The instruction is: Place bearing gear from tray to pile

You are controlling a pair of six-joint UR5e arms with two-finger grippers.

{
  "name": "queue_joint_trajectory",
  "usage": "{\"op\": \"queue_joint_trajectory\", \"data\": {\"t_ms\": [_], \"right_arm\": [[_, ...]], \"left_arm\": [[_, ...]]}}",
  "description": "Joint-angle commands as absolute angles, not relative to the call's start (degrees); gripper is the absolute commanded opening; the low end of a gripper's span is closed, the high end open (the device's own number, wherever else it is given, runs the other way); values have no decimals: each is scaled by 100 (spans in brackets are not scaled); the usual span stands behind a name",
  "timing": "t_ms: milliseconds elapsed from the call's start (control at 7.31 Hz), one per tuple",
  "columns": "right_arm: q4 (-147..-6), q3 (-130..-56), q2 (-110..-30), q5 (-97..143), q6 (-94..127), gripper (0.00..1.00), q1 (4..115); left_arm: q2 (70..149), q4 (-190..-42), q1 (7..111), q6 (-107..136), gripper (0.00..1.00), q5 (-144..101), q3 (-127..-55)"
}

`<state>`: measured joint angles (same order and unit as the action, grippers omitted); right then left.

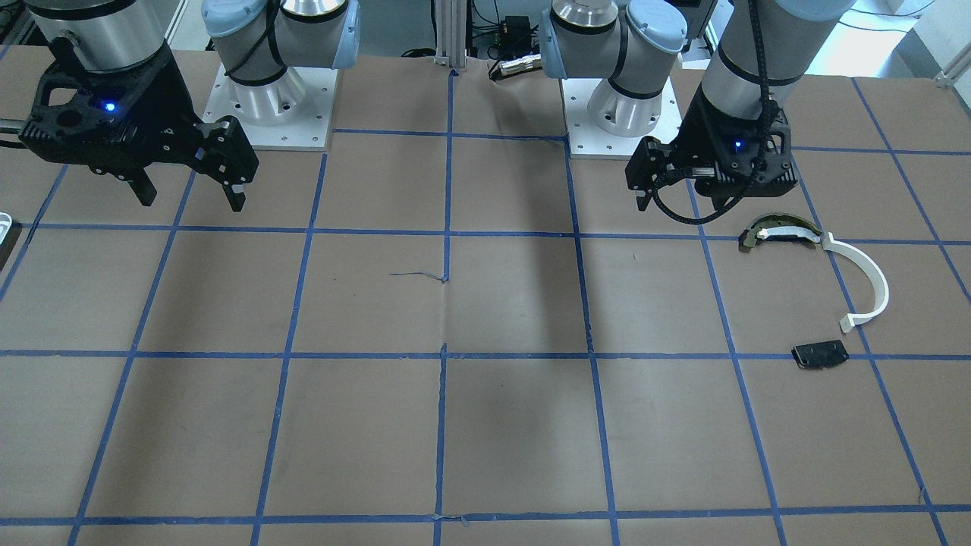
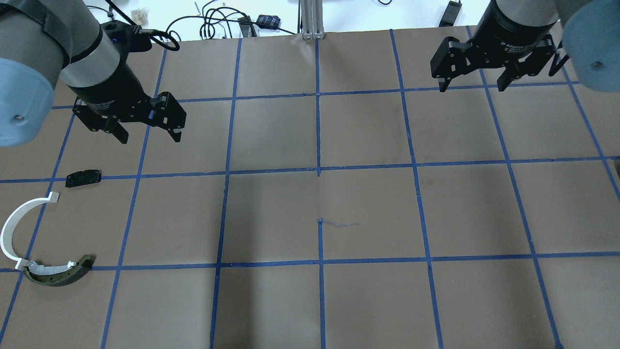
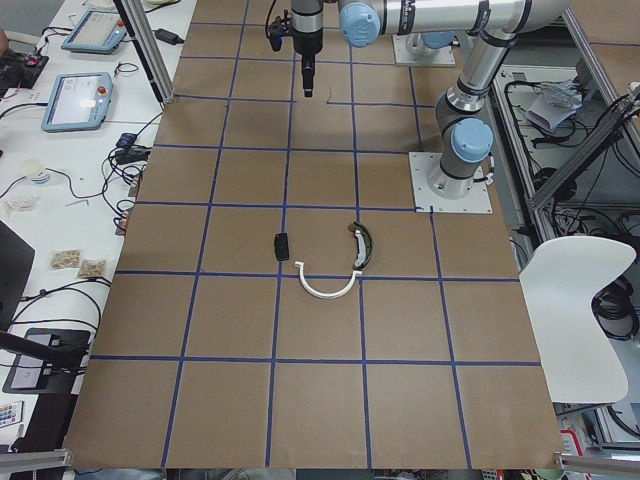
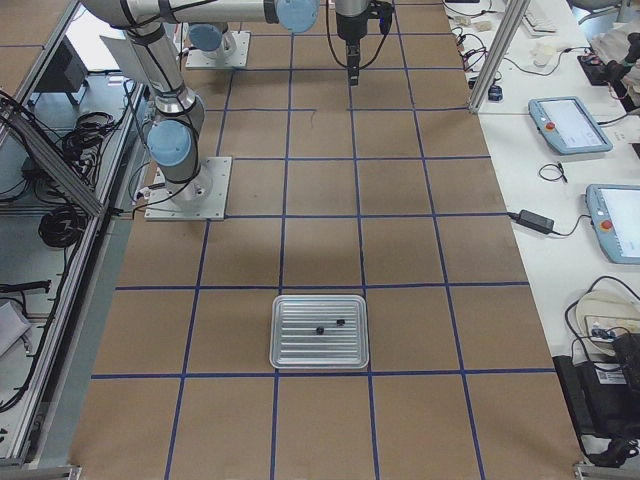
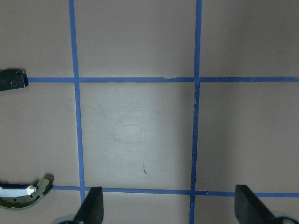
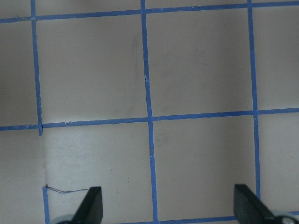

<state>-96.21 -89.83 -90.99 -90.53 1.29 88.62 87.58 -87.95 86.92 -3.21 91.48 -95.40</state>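
Note:
The tray (image 4: pixel 320 298) is a silvery ridged pan with two small dark parts (image 4: pixel 341 322) in it; I cannot tell which is the bearing gear. Only a sliver of the tray (image 1: pixel 6 226) shows in the front view. The pile holds a white half-ring (image 2: pixel 12 228), a curved black-and-gold piece (image 2: pixel 60 274) and a black plate (image 2: pixel 83 177). My left gripper (image 2: pixel 147 136) hangs open and empty above the paper, beyond the plate. My right gripper (image 2: pixel 472 87) is open and empty over bare paper at the far right.
Brown paper with a blue tape grid (image 2: pixel 318 169) covers the table. The arm bases (image 1: pixel 277 98) stand on metal plates at the robot's edge. Cables and a post (image 2: pixel 310 19) lie past the far edge. The left wrist view catches the plate (image 5: pixel 11 79) and the curved piece (image 5: pixel 23 196).

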Motion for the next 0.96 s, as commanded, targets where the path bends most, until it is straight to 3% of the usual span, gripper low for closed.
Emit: {"op": "queue_joint_trajectory", "data": {"t_ms": [0,821], "right_arm": [[-9650,-8991,-9097,-9053,123,100,8859],[-9589,-8974,-9053,-9158,-917,100,8493]], "left_arm": [[8728,-8885,8701,-325,100,9140,-9536],[8719,-8903,8701,-343,100,9185,-9571]]}}
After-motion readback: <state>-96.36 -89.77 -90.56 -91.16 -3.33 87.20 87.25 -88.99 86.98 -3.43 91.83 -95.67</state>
